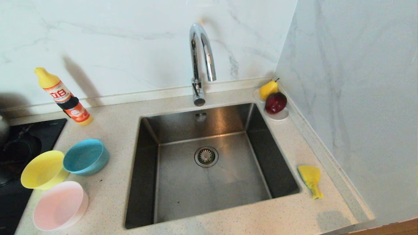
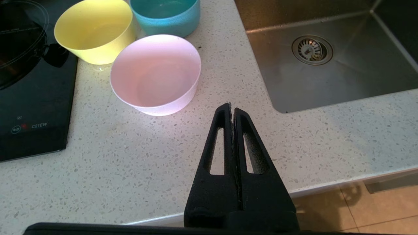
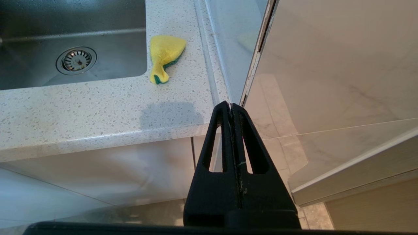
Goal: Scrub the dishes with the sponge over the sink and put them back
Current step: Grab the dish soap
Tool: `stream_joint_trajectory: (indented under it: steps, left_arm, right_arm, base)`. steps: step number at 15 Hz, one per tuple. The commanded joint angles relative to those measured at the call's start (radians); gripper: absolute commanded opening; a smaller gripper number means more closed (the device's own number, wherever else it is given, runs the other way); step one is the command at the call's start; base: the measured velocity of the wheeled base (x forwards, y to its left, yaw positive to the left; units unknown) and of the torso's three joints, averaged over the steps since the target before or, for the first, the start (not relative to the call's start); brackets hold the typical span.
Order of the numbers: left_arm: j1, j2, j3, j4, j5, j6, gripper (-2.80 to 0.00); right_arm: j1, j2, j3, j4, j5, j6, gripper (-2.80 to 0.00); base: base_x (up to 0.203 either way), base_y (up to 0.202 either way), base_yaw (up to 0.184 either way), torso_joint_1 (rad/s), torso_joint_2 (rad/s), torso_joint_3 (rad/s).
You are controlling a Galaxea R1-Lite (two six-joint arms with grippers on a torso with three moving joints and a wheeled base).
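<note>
Three bowls stand left of the sink (image 1: 153, 182): a yellow bowl (image 1: 42, 169), a light blue bowl (image 1: 85, 156) and a pale pink bowl (image 1: 58, 205). The yellow sponge (image 1: 310, 179) with its green layer lies on the counter right of the basin. My left gripper (image 2: 232, 107) is shut and empty above the counter's front, short of the pink bowl (image 2: 155, 73). My right gripper (image 3: 231, 106) is shut and empty, off the counter's front right corner, well back from the sponge (image 3: 165, 55). Neither arm appears in the head view.
A chrome tap (image 1: 200, 62) rises behind the basin, which has a drain strainer (image 1: 206, 156) in the middle. A soap bottle (image 1: 63, 97) stands at the back left, a black hob (image 1: 19, 153) at far left. A saucer with a pear and red fruit (image 1: 274, 101) sits back right, beside the marble side wall (image 1: 352, 98).
</note>
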Motion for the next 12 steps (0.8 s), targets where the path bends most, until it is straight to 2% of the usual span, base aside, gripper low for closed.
stream_joint_trajectory:
  steps: [1, 11, 12]
  left_arm:
    - [0.0, 0.003, 0.0, 0.001, 0.0, 0.001, -2.8]
    - [0.0, 0.002, 0.0, 0.001, 0.0, 0.002, -2.8]
    - [0.0, 0.002, 0.0, 0.002, 0.0, 0.019, -2.8]
  right_arm:
    - [-0.001, 0.002, 0.0, 0.0, 0.0, 0.0, -2.8]
    - [-0.001, 0.002, 0.0, 0.0, 0.0, 0.0, -2.8]
    - [-0.001, 0.002, 0.0, 0.0, 0.0, 0.0, -2.8]
  base:
    - [0.0, 0.0, 0.0, 0.0, 0.0, 0.0]
    - [0.0, 0.0, 0.0, 0.0, 0.0, 0.0]
    - [0.0, 0.0, 0.0, 0.0, 0.0, 0.0]
